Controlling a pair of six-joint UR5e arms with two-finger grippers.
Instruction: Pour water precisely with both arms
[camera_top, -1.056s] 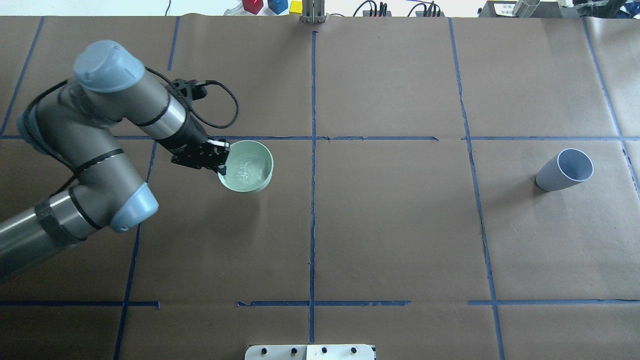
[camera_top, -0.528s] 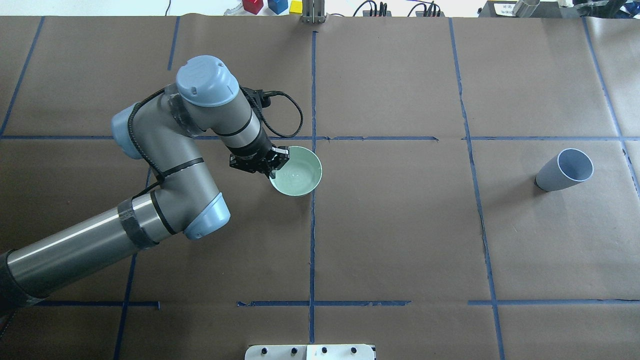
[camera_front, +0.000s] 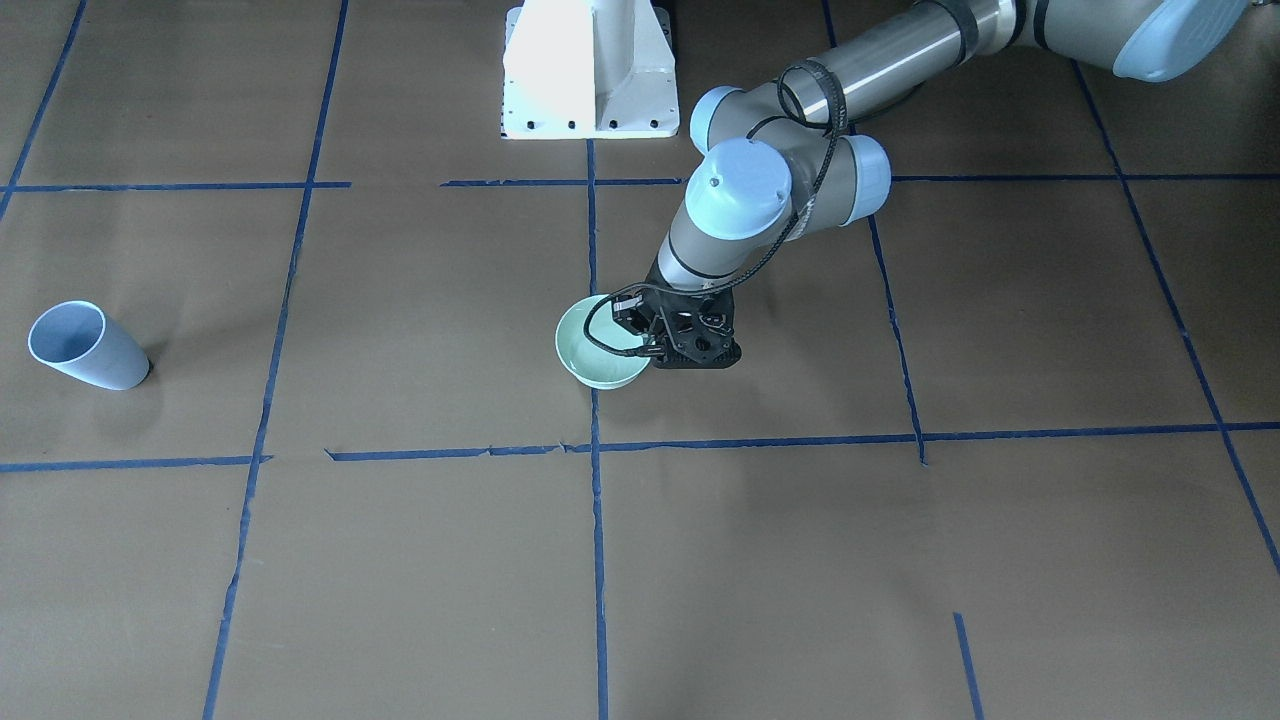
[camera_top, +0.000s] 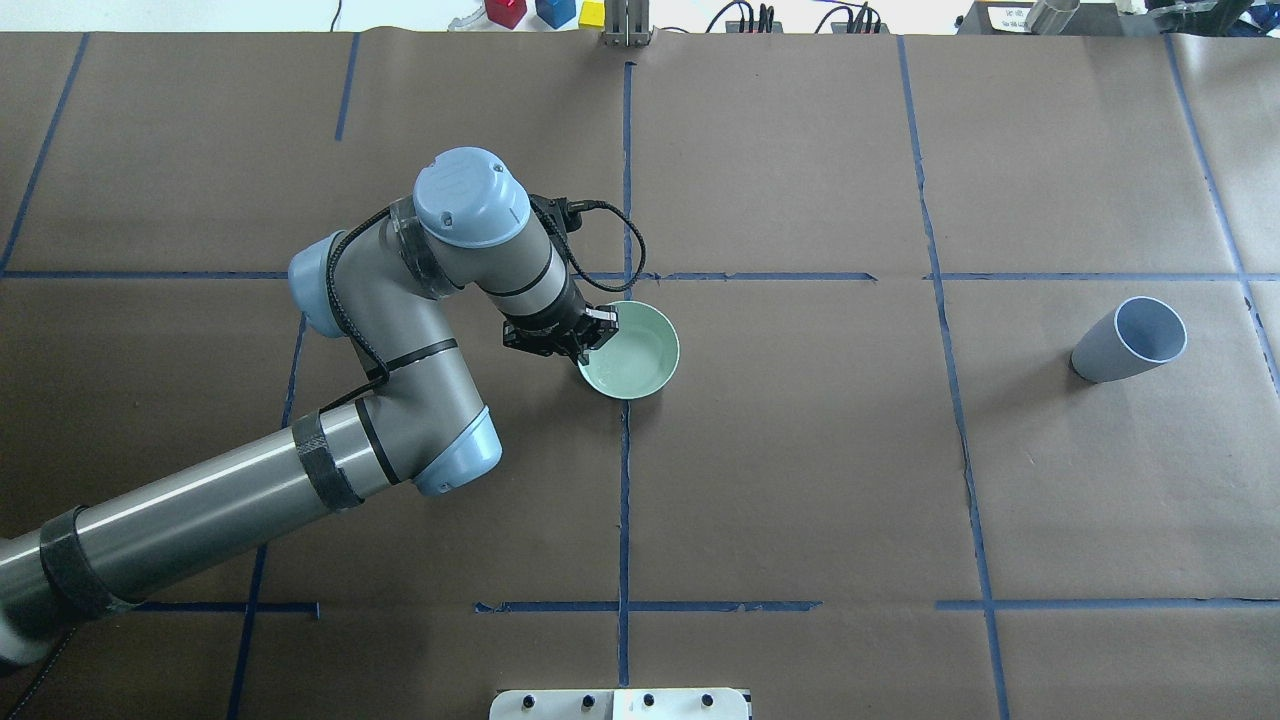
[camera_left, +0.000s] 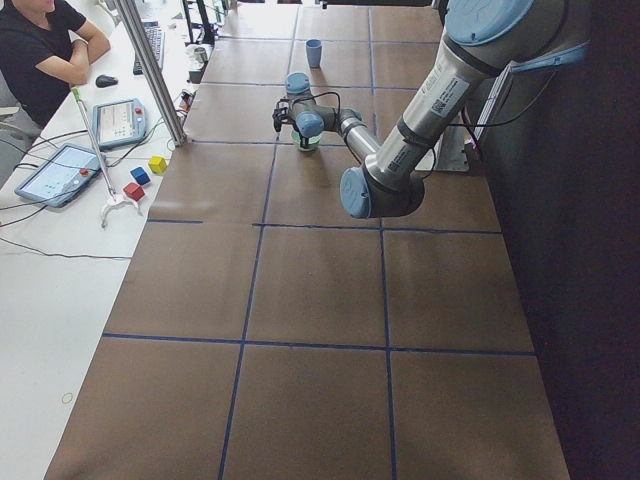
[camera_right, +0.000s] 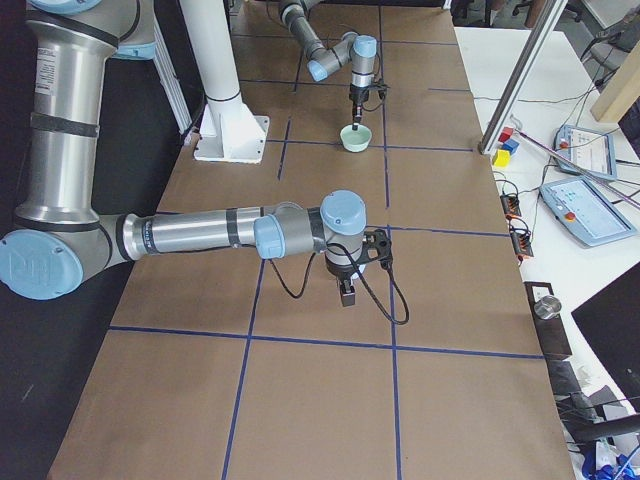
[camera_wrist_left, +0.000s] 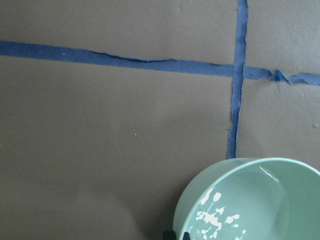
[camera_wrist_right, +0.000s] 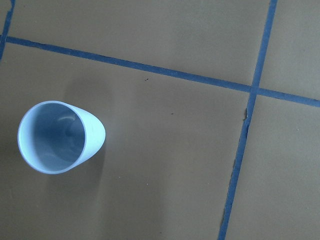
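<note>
A pale green bowl (camera_top: 635, 355) sits at the table's middle, on the central blue tape line; I cannot tell whether it rests on the paper or hangs just above it. My left gripper (camera_top: 592, 340) is shut on the bowl's near-left rim; it also shows in the front view (camera_front: 648, 338). Water shows as white glints inside the bowl (camera_wrist_left: 216, 218). A blue-grey cup (camera_top: 1130, 342) stands upright far to the right, and the right wrist view looks down on it (camera_wrist_right: 60, 137). My right gripper (camera_right: 346, 293) shows only in the exterior right view, above the table; I cannot tell if it is open.
Brown paper with a blue tape grid covers the table. A white pedestal (camera_front: 590, 70) stands at the robot's edge. Coloured blocks (camera_top: 545, 12), a metal post (camera_top: 627, 25) and cables line the far edge. An operator (camera_left: 45, 50) sits beyond it.
My left arm has carried the bowl to the right, from the left square to the central tape line. The cup has not moved.
</note>
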